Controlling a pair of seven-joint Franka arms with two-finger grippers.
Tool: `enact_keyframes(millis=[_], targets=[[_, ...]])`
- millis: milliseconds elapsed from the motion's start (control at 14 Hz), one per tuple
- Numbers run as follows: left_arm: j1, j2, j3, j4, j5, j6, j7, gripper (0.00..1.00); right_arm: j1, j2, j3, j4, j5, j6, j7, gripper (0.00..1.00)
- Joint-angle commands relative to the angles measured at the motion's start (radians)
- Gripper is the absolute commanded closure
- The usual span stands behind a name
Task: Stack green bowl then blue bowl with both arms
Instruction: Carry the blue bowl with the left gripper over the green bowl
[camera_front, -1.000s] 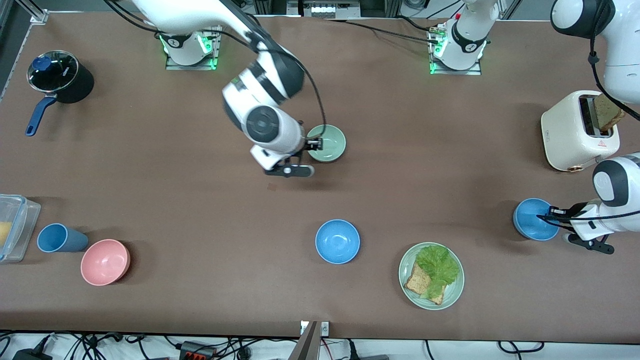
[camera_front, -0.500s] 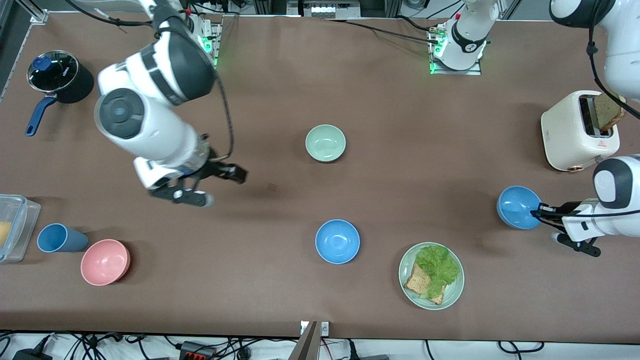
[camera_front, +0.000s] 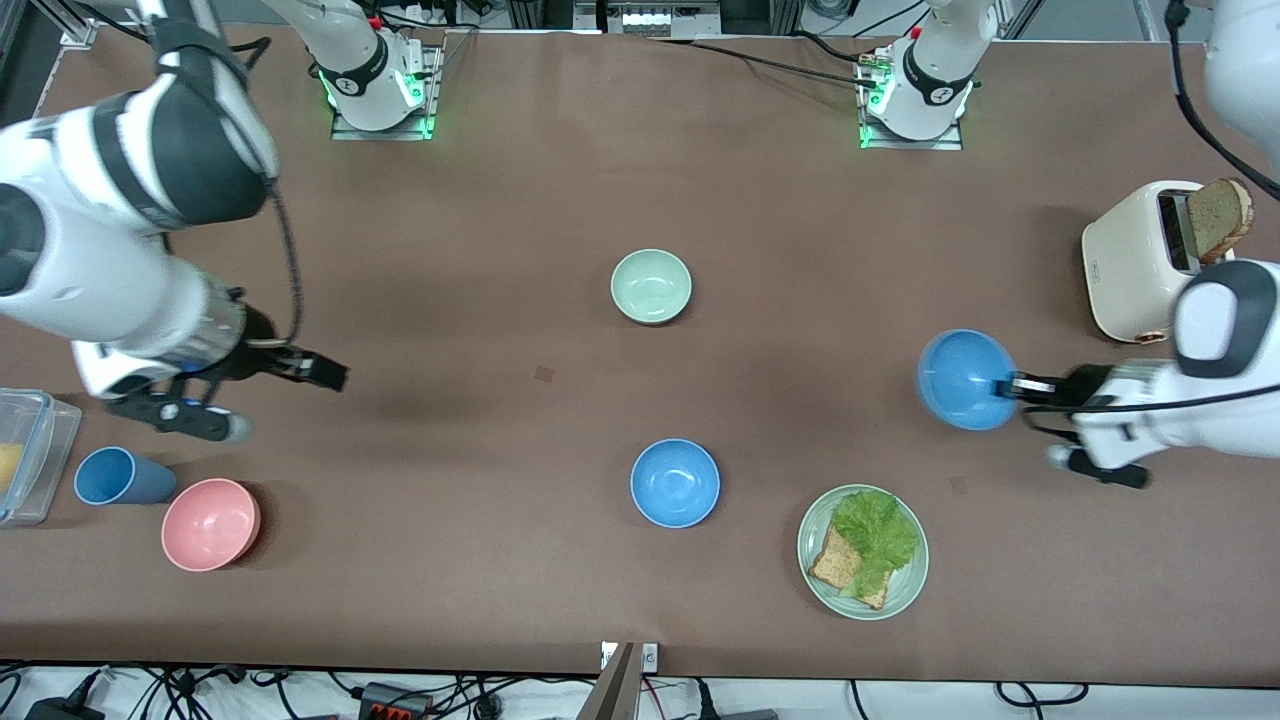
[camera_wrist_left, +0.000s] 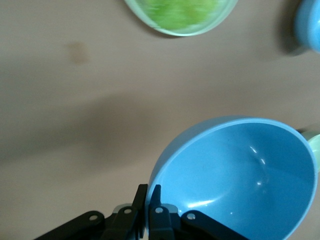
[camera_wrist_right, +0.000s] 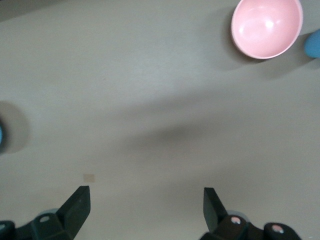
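Small matte pale mint-green bowl (camera_front: 651, 286): set mid-table, empty. Dull medium-blue bowl (camera_front: 962, 380): aloft toward the left arm's end, tilted, rim pinched by left gripper (camera_front: 1014, 387). Right gripper (camera_wrist_right: 145, 206): spread, empty, over bare table. Stacking not yet done.

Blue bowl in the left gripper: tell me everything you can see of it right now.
The blue bowl is small, round and deep-sided, a dull medium blue with a thin paler rim and a smooth inside that shows small glints. It is lifted off the table and tilted, with its opening still facing mostly up. The left gripper is shut on its rim, one finger inside and one outside. Nothing else touches it.
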Motion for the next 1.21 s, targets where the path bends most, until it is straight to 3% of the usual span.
enact_keyframes(millis=[0, 214, 429, 643, 857, 1143], targets=[[-0.007, -0.022, -0.115, -0.050, 0.000, 0.019, -0.252, 1.00, -0.026, -0.045, -0.038, -0.003, 0.003, -0.020, -0.148, 0.00], [-0.096, -0.029, -0.172, -0.117, 0.003, 0.120, -0.561, 1.00, -0.023, -0.100, -0.191, -0.015, 0.093, -0.029, -0.338, 0.00], [-0.190, -0.072, -0.179, -0.234, 0.002, 0.277, -0.801, 1.00, -0.023, -0.139, -0.286, -0.017, 0.109, -0.069, -0.466, 0.00], [-0.242, -0.095, -0.195, -0.356, 0.002, 0.451, -0.953, 1.00, -0.048, -0.185, -0.285, -0.037, 0.098, -0.093, -0.472, 0.00], [-0.238, -0.147, -0.262, -0.446, 0.002, 0.534, -1.027, 1.00, -0.049, -0.200, -0.287, -0.055, 0.095, -0.105, -0.490, 0.00], [-0.244, -0.192, -0.302, -0.602, 0.002, 0.694, -1.087, 1.00, -0.032, -0.238, -0.282, -0.116, 0.059, -0.078, -0.484, 0.00]])
